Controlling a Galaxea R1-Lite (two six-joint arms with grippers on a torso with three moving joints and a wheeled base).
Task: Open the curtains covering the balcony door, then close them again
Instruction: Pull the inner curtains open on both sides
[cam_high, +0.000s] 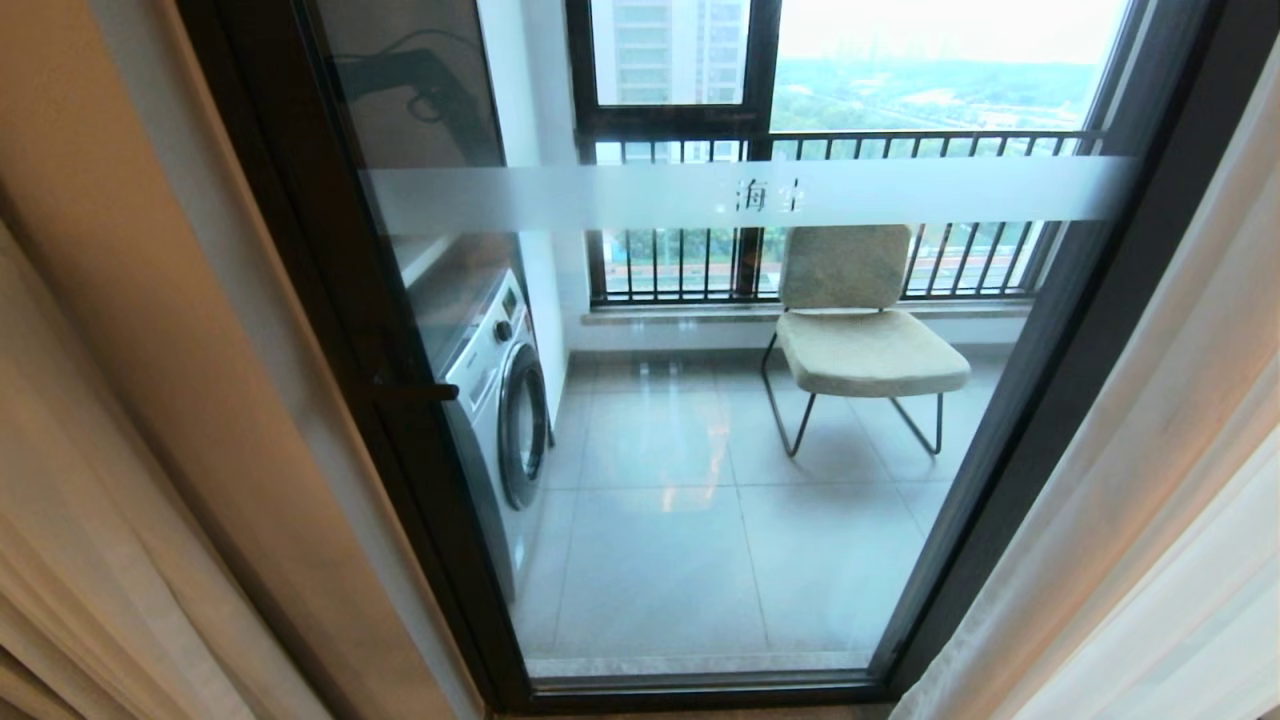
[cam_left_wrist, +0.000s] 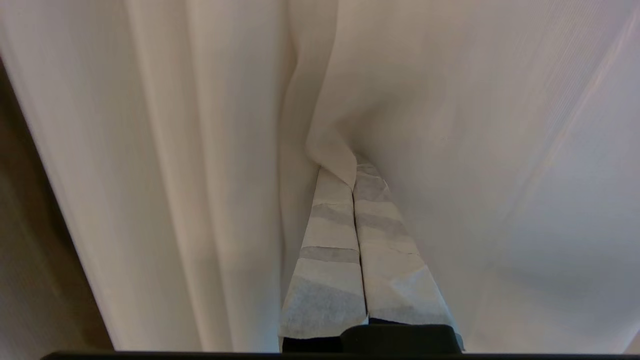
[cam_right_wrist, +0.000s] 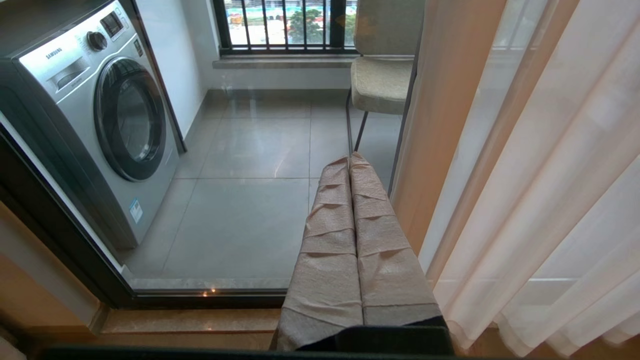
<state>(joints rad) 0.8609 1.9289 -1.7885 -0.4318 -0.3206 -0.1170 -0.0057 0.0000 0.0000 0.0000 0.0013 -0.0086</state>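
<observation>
Balcony door (cam_high: 700, 420) uncovered, curtains (cam_high: 1150, 520) bunched at both sides: soft, light, yielding sheers over heavier drapes. Best taken at a leading-edge fold. Left gripper (cam_left_wrist: 352, 172) closed, tips pressed into sheer; right gripper (cam_right_wrist: 350, 162) closed, empty.

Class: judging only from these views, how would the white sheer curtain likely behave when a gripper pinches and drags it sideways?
Probably floppy: the white sheer curtain bunches into a fold at the left gripper, which is shut on it. Likely light, since the window shows through it in the right wrist view. It may slip, being thin and smooth-looking.
</observation>
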